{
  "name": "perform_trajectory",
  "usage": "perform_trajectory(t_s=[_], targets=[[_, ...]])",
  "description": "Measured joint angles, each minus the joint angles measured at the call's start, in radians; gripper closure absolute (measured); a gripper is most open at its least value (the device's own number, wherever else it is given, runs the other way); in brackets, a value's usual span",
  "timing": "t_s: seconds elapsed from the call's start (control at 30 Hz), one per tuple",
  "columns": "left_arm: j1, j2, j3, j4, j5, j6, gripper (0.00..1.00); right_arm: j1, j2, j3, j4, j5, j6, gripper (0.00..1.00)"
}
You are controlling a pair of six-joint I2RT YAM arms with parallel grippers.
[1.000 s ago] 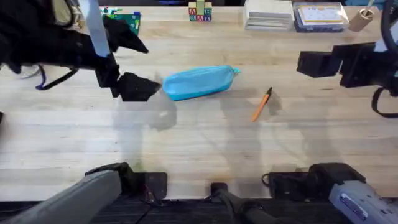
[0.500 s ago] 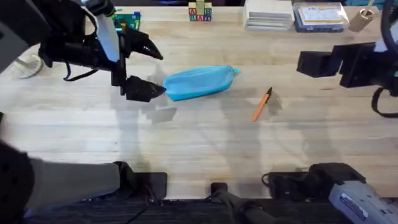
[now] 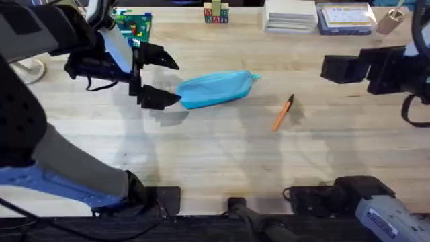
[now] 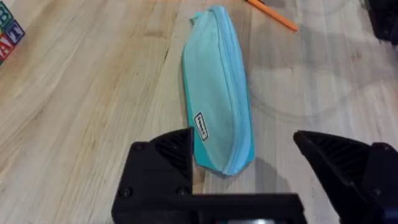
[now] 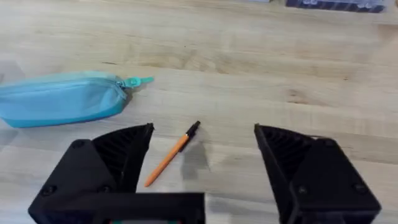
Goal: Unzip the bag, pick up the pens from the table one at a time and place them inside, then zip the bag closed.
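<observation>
1. The bag [image 3: 216, 89] is lying on the desk [image 3: 215, 154], a soft light-blue fabric pouch shaped as a long oval, its zipper running along its length and closed, the pull tab sticking out at its 3 o'clock end.
2. A small white label with dark print is sitting on the bag's fabric side near its 9 o'clock end, seen in the left wrist view.
3. The left hand [image 3: 163, 81] is hovering at the bag's 9 o'clock end, its two black wedge-shaped fingers spread wide apart, one finger [image 3: 160, 98] just beside the bag's tip and the other lying toward 12 o'clock of it; they are gripping nothing.
4. The pen [image 3: 283, 112] is lying at 4 o'clock of the bag, well apart from it: a slim orange stick with a black tip, tilted so the tip is pointing toward 1 o'clock.
5. The right hand [image 5: 204, 171] is hanging well apart from the pen, toward 2 o'clock of it, its ribbed black fingers wide apart and holding nothing.
6. The desk is showing pale wood grain with long plank seams.
7. Lettered blocks [image 3: 216, 13] are standing at the desk's 12 o'clock edge.
</observation>
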Motion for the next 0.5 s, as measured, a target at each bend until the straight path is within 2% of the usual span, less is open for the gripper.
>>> perform_trajectory(t_s=[0.13,0.5], targets=[[-0.001,0.058,0.0,0.02,0.015,0.016,0.007,0.0,0.0,0.0,0.0,0.0,0.0,0.004],[-0.001,0.086,0.002,0.051,0.024,0.027,0.008,0.0,0.0,0.0,0.0,0.0,0.0,0.004]])
